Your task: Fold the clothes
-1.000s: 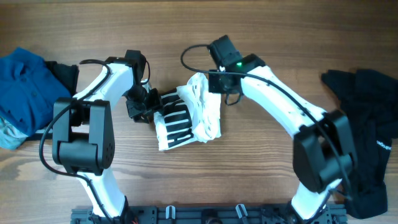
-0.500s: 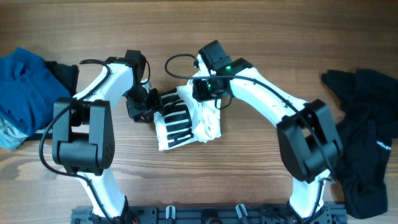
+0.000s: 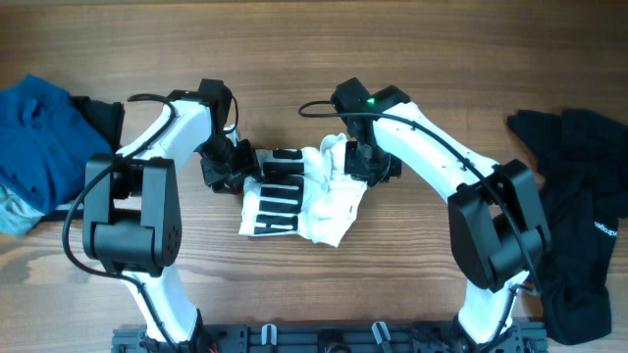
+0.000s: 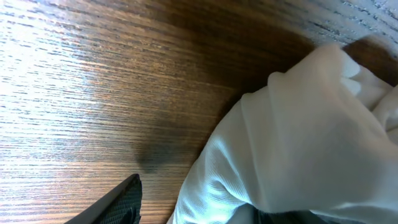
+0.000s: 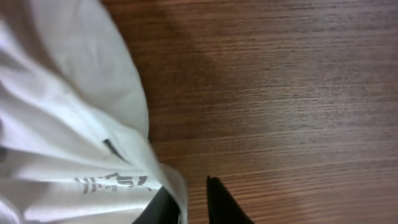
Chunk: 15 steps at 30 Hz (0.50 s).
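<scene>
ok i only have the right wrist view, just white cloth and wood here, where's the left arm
observer: the left pincer sits at the white T-shirt's opposite edge, beside the black-striped print.
operator: any other clothes around
observer: a blue garment lies at the far left of the table.
operator: and on my side
observer: a black garment is bunched at the far right, apart from the shirt.
</scene>
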Each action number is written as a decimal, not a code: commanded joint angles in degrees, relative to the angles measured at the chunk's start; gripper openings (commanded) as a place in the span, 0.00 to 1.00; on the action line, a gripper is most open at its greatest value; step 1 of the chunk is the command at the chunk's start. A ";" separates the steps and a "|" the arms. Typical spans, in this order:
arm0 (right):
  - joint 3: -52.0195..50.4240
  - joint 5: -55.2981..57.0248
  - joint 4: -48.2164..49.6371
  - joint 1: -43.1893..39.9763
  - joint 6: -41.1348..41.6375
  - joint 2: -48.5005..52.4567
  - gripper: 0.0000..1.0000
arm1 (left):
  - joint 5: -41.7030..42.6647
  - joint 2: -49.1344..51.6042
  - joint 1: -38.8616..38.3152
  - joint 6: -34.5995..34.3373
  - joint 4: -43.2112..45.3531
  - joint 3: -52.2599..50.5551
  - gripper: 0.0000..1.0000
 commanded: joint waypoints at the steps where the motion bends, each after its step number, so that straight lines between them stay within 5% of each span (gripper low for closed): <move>1: 0.07 -5.14 -0.70 0.20 -5.42 -4.24 0.14 | -3.41 1.40 -0.09 0.50 0.17 -1.73 0.56; 5: 0.07 -13.07 0.52 0.17 -16.70 -10.54 0.27 | -3.39 -1.07 1.38 0.70 -0.55 0.44 0.56; 8: 0.07 -13.07 0.26 0.17 -16.81 -12.09 0.26 | -3.15 -5.86 2.29 0.70 -1.07 3.15 0.59; 15: 0.04 -14.62 1.51 0.68 -18.18 -12.02 0.26 | -1.33 -11.45 2.27 0.70 -1.40 3.48 0.82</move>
